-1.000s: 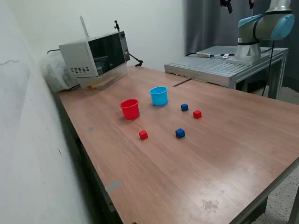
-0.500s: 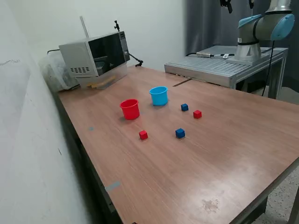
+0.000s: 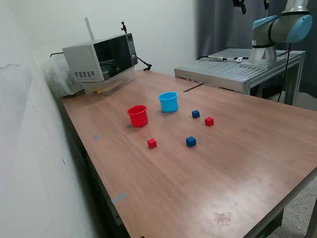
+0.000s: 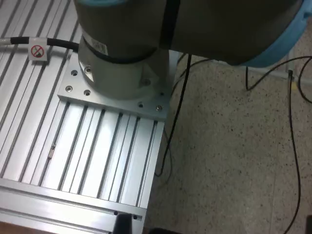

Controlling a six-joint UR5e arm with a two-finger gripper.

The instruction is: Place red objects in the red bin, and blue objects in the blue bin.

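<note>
Red cup: the red bin [image 3: 137, 115] is a small round tapered cup with a rimmed top, upright and open on the wooden table [image 3: 237, 158], toward the exterior view's left of the group.
Blue cup: the blue bin [image 3: 168, 101] is a light blue cup of the same shape, upright, just beside the red one on the exterior view's right and a little farther back.
Red cubes: one red cube [image 3: 151, 143] sits in front of the red cup; the other red cube [image 3: 209, 121] lies to the exterior view's right of the blue cup.
Blue cubes: one dark blue cube [image 3: 195, 114] rests just beside that second red cube; another blue cube [image 3: 190, 141] lies nearer the camera, between the two red ones.
Arm: the robot base [image 3: 262, 49] stands on a ribbed metal platform [image 3: 233, 69] behind the table; the wrist view shows the same base [image 4: 122, 63] bolted to the slats.
Gripper: fingers are barely in sight, open and holding nothing.
Surface: brown wood grain, a faint stain near the front edge.
Room: a microwave [image 3: 101, 59] at the far corner, white walls, a dark curtain, speckled floor [image 4: 234, 161] with loose cables.
</note>
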